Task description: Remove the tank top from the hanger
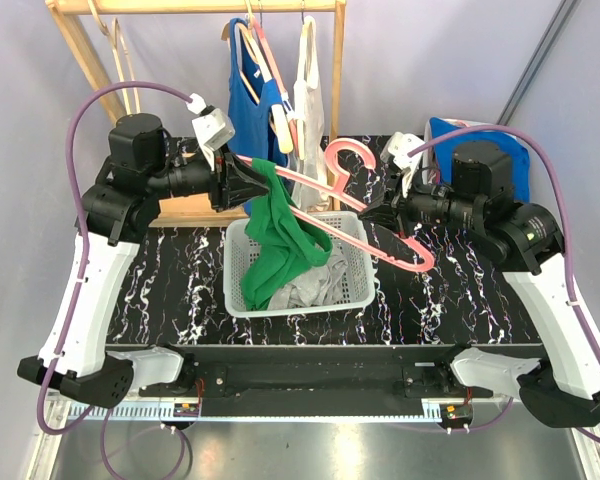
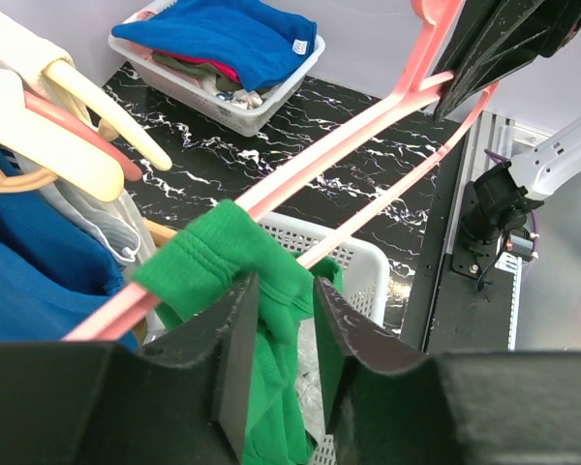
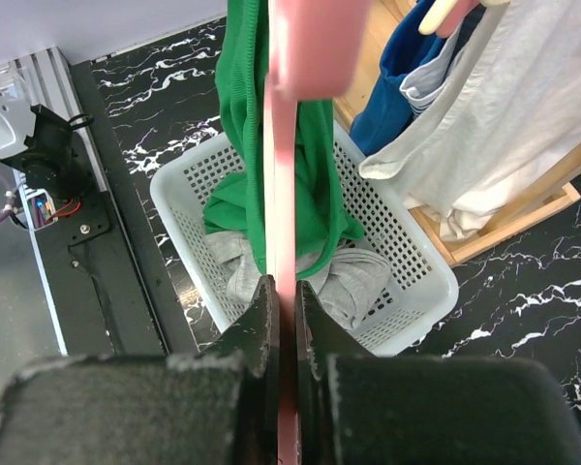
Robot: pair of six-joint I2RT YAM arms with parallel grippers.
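1. Evidently the job is unfinished. The green tank top (image 1: 280,240) is looped over the left end of the pink hanger (image 2: 368,124). Most of it hangs down into the white basket (image 1: 360,285) on the table (image 1: 460,290).
2. At that left end, the left tool (image 2: 286,320) straddles the bunched cloth just where it crosses the hanger. Green fabric fills the gap between its jaws, but I cannot tell whether they pinch it or merely flank it.
3. What looks left to do is to slip that last loop off the hanger's end.
4. Further right, the right tool (image 3: 283,291) is clenched on a bar of the hanger. It holds the hanger tilted above the basket, apart from the cloth.
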